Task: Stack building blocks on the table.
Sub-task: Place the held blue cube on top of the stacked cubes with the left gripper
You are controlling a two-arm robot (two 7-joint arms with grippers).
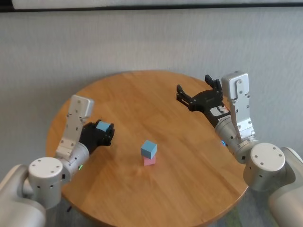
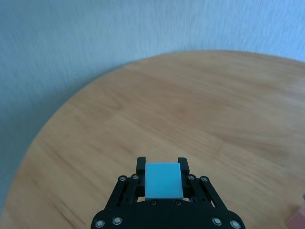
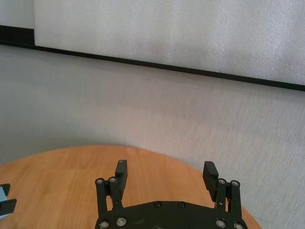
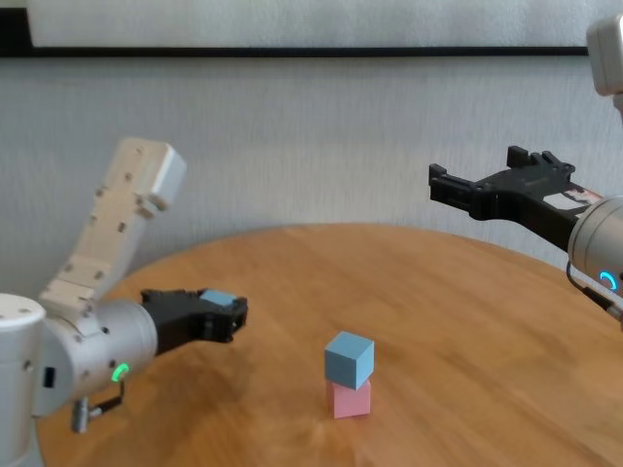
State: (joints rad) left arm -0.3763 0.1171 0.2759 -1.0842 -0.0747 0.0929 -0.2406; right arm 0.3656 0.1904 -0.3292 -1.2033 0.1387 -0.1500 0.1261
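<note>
A light blue block [image 1: 148,149] [image 4: 349,358] rests on a pink block [image 1: 149,161] [image 4: 351,399] near the middle of the round wooden table [image 1: 142,99]. Left of that stack, my left gripper [image 1: 105,130] [image 4: 224,313] is shut on a second light blue block [image 1: 103,126] [image 2: 163,180] [image 4: 218,299], held just above the tabletop. My right gripper [image 1: 195,91] [image 3: 165,171] [image 4: 487,180] hangs open and empty above the table's far right side, well clear of the stack.
A grey textured wall [image 4: 311,136] stands behind the table. In the left wrist view a corner of the pink block [image 2: 296,219] shows at the edge. Bare tabletop [image 1: 137,94] surrounds the stack.
</note>
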